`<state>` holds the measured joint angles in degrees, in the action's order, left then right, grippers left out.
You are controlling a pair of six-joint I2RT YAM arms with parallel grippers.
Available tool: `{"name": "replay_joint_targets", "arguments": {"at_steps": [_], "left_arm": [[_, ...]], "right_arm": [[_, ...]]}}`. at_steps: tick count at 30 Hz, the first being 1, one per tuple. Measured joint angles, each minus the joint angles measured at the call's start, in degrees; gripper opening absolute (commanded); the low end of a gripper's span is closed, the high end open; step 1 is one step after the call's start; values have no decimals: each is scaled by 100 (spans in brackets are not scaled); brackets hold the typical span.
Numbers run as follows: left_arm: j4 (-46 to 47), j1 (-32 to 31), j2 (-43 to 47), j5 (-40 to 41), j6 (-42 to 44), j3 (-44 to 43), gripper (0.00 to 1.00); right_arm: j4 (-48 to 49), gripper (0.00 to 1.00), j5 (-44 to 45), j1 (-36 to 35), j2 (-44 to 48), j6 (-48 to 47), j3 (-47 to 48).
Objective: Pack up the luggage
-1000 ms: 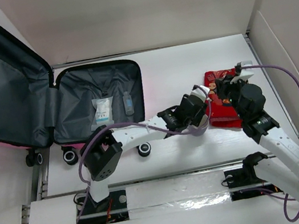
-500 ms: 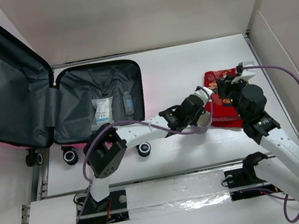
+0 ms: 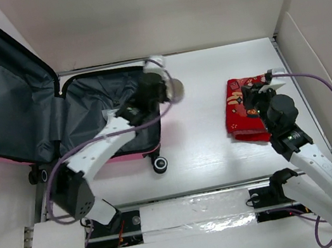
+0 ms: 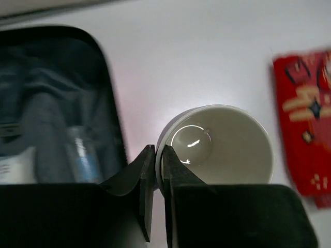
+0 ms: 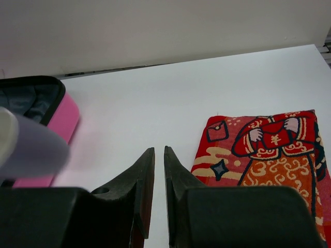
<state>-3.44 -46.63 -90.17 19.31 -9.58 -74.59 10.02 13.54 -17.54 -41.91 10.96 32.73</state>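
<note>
The luggage [image 3: 84, 116] is laid open at the left end of the bench [image 3: 200, 137], with its lid spread further to the left; the rim of a white cup [image 4: 227, 147] is pinched by the left claw [image 4: 155, 168], just beside the right edge of the luggage; the right claw [image 5: 154, 173] is held almost closed, with nothing between its fingers, near a red printed cloth [image 5: 264, 150].
</note>
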Motion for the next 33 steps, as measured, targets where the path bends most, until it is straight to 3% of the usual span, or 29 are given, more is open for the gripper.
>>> {"name": "replay_joint_targets", "arguments": {"at_steps": [8, 14, 19, 33], "left_arm": [[411, 2559, 1611, 566, -586, 535, 0], [321, 3646, 1134, 612, -664, 925, 0], [216, 4072, 452, 516, -581, 1084, 0], [695, 4433, -616, 542, -146, 734, 0]], "right_arm": [[-37, 19, -11, 0, -33, 26, 0], [-55, 19, -72, 0, 9, 44, 0], [-55, 19, -146, 0, 20, 44, 0], [-57, 20, -197, 0, -31, 42, 0]]}}
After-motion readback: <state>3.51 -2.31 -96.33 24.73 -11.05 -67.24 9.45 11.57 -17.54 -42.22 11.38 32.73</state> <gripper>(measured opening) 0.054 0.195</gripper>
